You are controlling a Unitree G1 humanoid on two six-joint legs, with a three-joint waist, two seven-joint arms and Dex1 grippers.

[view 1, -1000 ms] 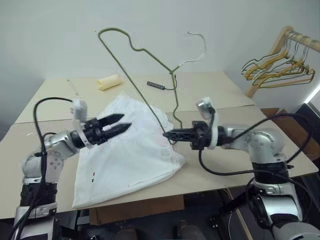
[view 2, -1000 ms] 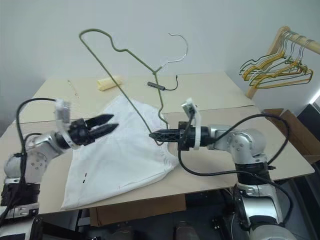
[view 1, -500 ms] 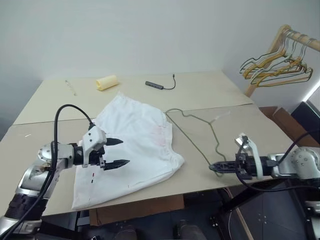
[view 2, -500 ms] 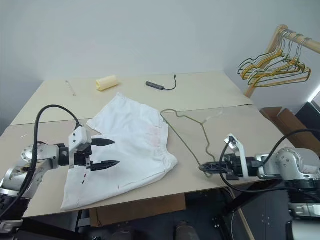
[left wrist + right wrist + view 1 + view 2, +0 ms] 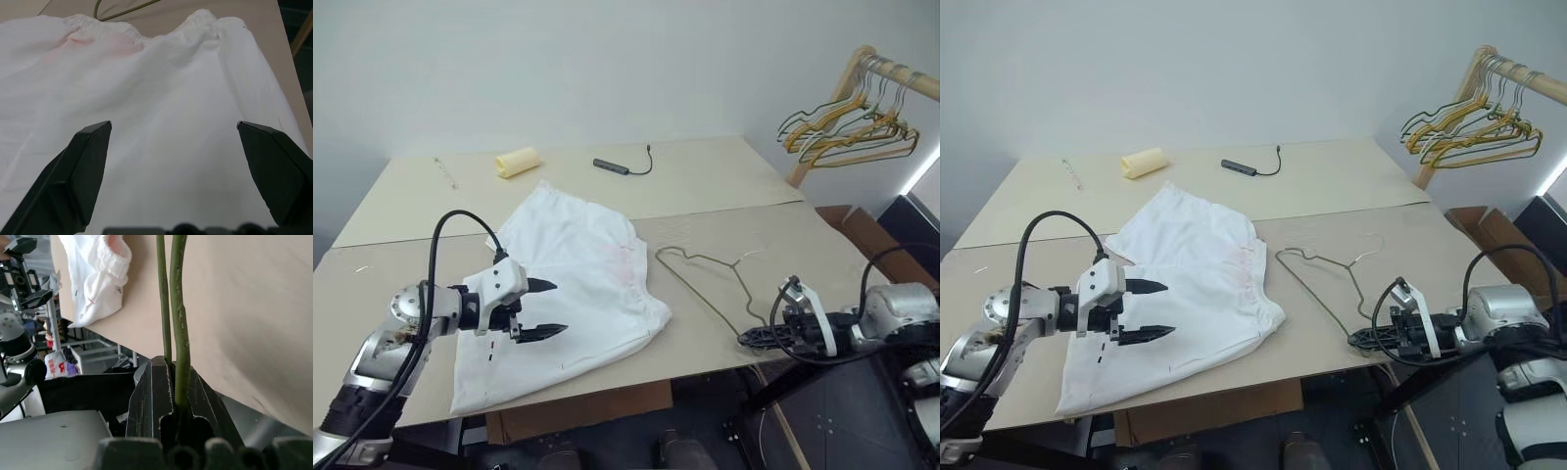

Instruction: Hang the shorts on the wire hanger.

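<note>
The white shorts [image 5: 570, 279] lie spread and wrinkled on the table [image 5: 724, 191], with small dark marks near the front hem. My left gripper [image 5: 544, 309] is open just above their left half, its black fingers [image 5: 83, 181] wide apart over the cloth [image 5: 171, 98]. To the right of the shorts, the thin dark wire hanger [image 5: 703, 277] lies low on the table. My right gripper [image 5: 751, 339] is shut on its near corner at the table's front edge. The wire [image 5: 178, 293] runs out from between the closed jaws.
At the table's back lie a yellow roll [image 5: 517, 162] and a short black cable with a plug [image 5: 619, 166]. A wooden rack with bunched gold and green hangers [image 5: 847, 127] stands at the far right, with a cardboard box [image 5: 867, 235] below it.
My right gripper swung right and down, bringing the hanger from upright over the shorts to lying on the table beside them. My left gripper sank, rolled and stayed open.
</note>
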